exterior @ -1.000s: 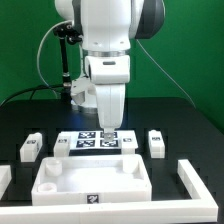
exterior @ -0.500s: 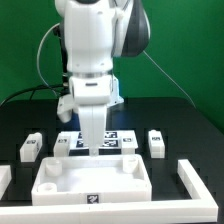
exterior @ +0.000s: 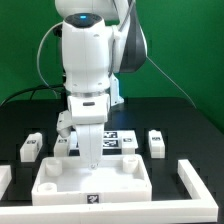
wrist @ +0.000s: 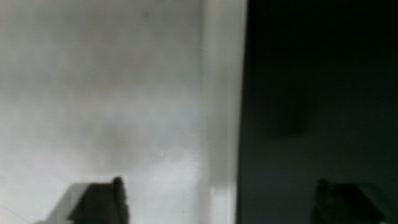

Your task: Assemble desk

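Black tabletop [exterior: 192, 118]; green wall [exterior: 20, 40] behind; white desk panel [exterior: 60, 181] near front.

The white top [exterior: 60, 182] lies flat at near centre, a small tag on its near edge. A short leg [exterior: 30, 147] sits farther back at the exterior view's left and a second leg [exterior: 156, 142] at its right, both apart from the top.

Setting: apparently a robotics laboratory bench. Evidence: glossy white robot arm [exterior: 90, 60] on a matte black tabletop [exterior: 192, 124], plain green backdrop [exterior: 20, 40], and the thin flat white marker board [exterior: 122, 143] carrying printed tags.
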`<state>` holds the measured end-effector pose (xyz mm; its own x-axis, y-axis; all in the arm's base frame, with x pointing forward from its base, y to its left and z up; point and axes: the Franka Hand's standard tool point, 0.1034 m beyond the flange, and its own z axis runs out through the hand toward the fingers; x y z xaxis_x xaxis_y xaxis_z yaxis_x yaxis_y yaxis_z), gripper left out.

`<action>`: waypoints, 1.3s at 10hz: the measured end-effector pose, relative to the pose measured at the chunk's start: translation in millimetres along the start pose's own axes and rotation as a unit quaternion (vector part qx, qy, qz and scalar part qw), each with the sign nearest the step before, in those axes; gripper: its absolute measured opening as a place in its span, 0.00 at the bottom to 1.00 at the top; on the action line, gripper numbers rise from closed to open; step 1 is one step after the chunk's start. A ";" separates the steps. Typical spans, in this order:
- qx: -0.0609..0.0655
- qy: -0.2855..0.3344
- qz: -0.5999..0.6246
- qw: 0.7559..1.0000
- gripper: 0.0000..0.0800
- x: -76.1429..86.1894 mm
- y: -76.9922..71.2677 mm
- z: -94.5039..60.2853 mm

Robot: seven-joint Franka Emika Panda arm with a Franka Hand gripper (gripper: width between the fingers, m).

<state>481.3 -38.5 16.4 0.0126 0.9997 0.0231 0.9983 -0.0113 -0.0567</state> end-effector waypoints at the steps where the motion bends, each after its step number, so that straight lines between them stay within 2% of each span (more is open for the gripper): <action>1: 0.000 0.000 0.000 1.000 0.27 -0.1 -0.1 0.1; 2: 0.000 0.000 0.000 1.000 0.27 -0.1 -0.1 0.3; 3: 0.000 0.000 0.000 1.000 0.11 -0.2 -0.1 0.3; 4: -0.001 0.000 0.000 1.000 0.07 -0.3 0.4 0.0; 11: -0.003 0.000 0.000 1.000 0.07 1.4 1.8 0.2; 13: -0.014 0.006 -0.002 1.000 0.07 17.5 14.7 -0.1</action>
<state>496.2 -21.1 16.0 0.0099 0.9994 0.0345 0.9995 -0.0089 -0.0292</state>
